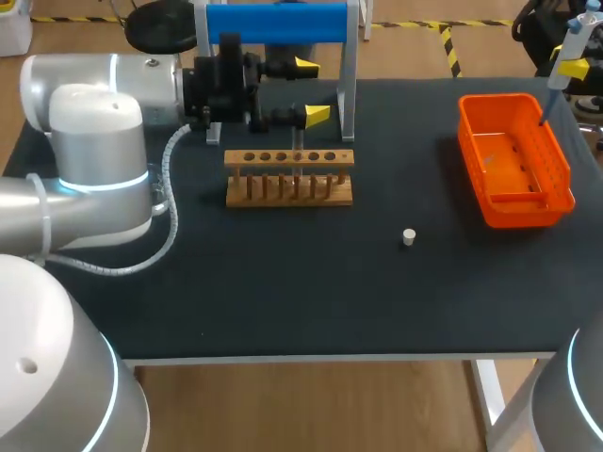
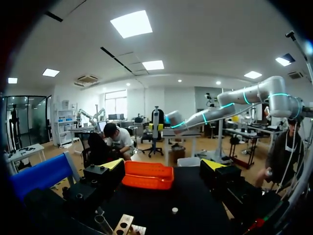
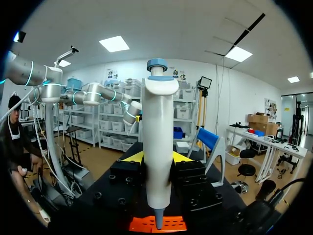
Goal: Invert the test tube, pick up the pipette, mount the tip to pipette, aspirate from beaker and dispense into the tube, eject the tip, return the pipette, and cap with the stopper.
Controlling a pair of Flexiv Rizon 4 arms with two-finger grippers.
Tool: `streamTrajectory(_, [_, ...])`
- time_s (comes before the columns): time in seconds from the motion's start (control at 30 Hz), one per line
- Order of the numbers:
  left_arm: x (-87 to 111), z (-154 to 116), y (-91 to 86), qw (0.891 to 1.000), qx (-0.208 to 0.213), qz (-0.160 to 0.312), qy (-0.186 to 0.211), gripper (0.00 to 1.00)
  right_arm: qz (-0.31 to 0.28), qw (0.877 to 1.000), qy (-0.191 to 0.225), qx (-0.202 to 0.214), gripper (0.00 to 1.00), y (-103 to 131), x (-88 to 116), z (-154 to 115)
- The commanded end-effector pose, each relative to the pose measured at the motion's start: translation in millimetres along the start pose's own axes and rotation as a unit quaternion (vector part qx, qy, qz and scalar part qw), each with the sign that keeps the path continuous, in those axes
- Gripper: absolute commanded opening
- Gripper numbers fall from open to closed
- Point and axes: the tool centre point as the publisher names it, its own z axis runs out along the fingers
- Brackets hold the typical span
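Hanging upright in the right gripper [image 3: 157, 157], the pipette [image 3: 157, 122] is clamped from both sides by the yellow-tipped fingers around its white body, with the blue button on top and the narrow nozzle pointing straight down. That vertical axis is what the next move turns on. In the head view the pipette sits at the upper right of the frame, and its thin lower end reaches down over the far right corner of the orange tray [image 1: 523, 215], so anything released from the nozzle should fall into the tray. Whether a tip is mounted on the nozzle is too small to tell. My guess is that this is the tip-ejecting step, and only the right arm is placed for it. The test tube [image 1: 298, 141] stands upright in the wooden rack [image 1: 288, 158] in the upper middle of the frame, well apart from the tray and to its left. The left gripper [image 1: 312, 90] lies on its side just behind the rack, fingers spread wide and holding nothing, with the tube just beside the nearer finger. The left arm is therefore by far the nearer one to the tube. The small white stopper [image 1: 408, 236] lies on the dark table [image 1: 283, 282] between rack and tray, to the lower right of the rack and touching neither. The blue stand [image 1: 275, 24] at the top middle looks like the place where the pipette goes back.
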Motion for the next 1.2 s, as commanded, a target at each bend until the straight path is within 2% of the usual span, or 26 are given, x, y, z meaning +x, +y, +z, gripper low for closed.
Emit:
streamTrajectory(0.03, [4.6, -1, 0.0, 1.0, 0.001, 0.0, -0.006, 1.0, 0.0, 1.0, 0.0, 0.001, 0.0, 1, 0, 0])
streamTrajectory(0.17, [6.7, -2, 0.5, 1.0, 0.005, -0.006, -0.018, 1.0, 0.0, 1.0, 0.0, 0.001, 0.0, 1, 0, 0])
streamTrajectory(0.9, [6.7, -2, 0.5, 1.0, 0.005, -0.006, -0.018, 1.0, 0.0, 1.0, 0.0, 0.001, 0.0, 1, 0, 0])
streamTrajectory(1.2, [6.7, -2, 0.5, 1.0, 0.005, -0.006, -0.018, 1.0, -0.009, 0.999, -0.035, 0.006, 0.0, 14, 28, 27])
